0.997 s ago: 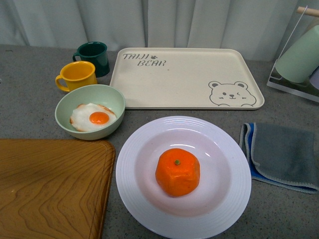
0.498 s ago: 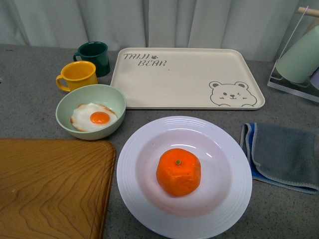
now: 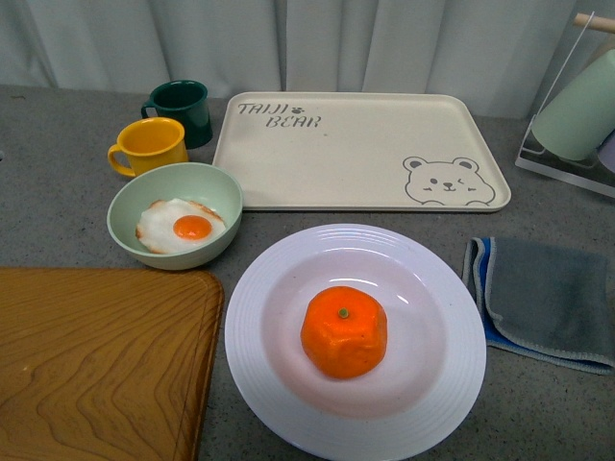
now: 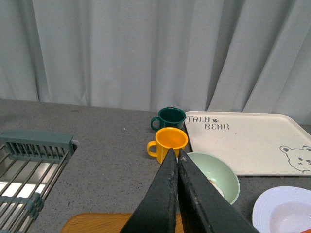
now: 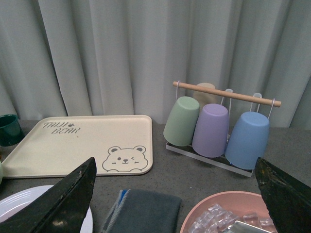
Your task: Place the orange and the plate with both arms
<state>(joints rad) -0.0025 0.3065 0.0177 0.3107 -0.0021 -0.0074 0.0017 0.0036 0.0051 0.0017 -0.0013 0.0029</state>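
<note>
Down below and between the two grippers is where all the action should be. The orange (image 3: 344,331) sits stem-up right in the middle of the plate (image 3: 445,280), and nothing is touching either one. Neither arm shows in the front view at all.

Left gripper (image 4: 175,158): the jaws are pressed together with no gap and nothing between them. It hangs high over the counter, with the yellow mug (image 4: 168,141) ahead of its tips and the green bowl (image 4: 224,177) just past them. The plate's rim peeks in low on the side toward the other arm, so the fruit is well off its line.

Right gripper (image 5: 175,160): spread wide and empty, also up high. The bear tray (image 5: 80,143) and the cup rack (image 5: 218,127) are out in front of it, and the grey cloth (image 5: 146,209) is underneath, near its middle. Only a sliver of the plate shows on its inner side.

My read is that no grasp has started yet, so we're at the reach-in stage. I'd guess one arm takes the orange and the other takes the plate, but I can't tell from this which goes where, or where they're meant to end up.

Next move as I see it:
- The left one has to open up before it can grab anything, then swing inward and drop.
- The right one is already open, so it just needs to come down and inward to the plate's rim.
- The rim looks glossy and shallow, so it'll want a careful edge pinch.
</note>
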